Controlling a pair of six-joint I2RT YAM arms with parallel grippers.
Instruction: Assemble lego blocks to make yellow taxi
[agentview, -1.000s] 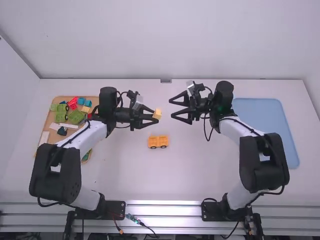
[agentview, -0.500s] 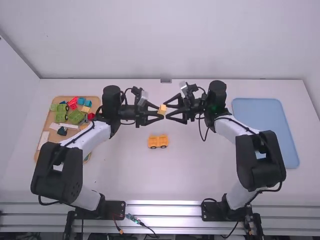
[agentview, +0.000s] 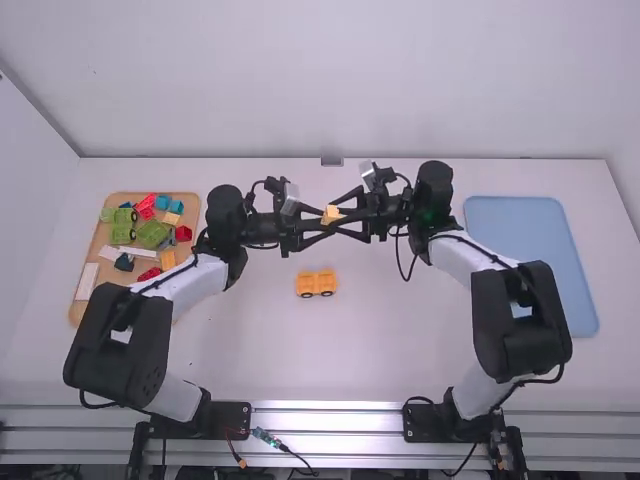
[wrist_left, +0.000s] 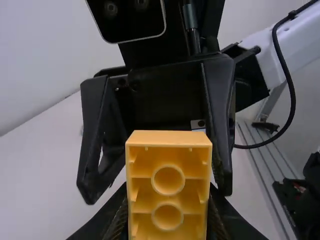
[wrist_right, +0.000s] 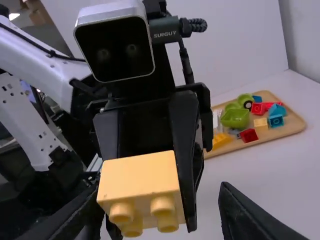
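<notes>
A yellow block (agentview: 331, 214) is held above the middle of the table by my left gripper (agentview: 324, 218), shut on its sides. My right gripper (agentview: 338, 216) faces it from the right, fingers spread, the block between their tips. In the left wrist view, the block (wrist_left: 168, 185) shows its hollow underside, with my left gripper (wrist_left: 167, 220) on it. The right wrist view has the block (wrist_right: 142, 185) with its studs towards the camera and my right gripper (wrist_right: 157, 212) open, a gap beside the block. A yellow wheeled piece (agentview: 316, 284) rests on the table, nearer the arm bases.
On the left, a wooden tray (agentview: 88, 285) holds green, red, blue, white and yellow blocks. A blue tray (agentview: 530, 250) lies on the right. Both arms meet over the middle of the table, beyond the wheeled piece.
My left gripper has moved right with the yellow block. My right gripper has come left, and its open fingers now reach around the block.
</notes>
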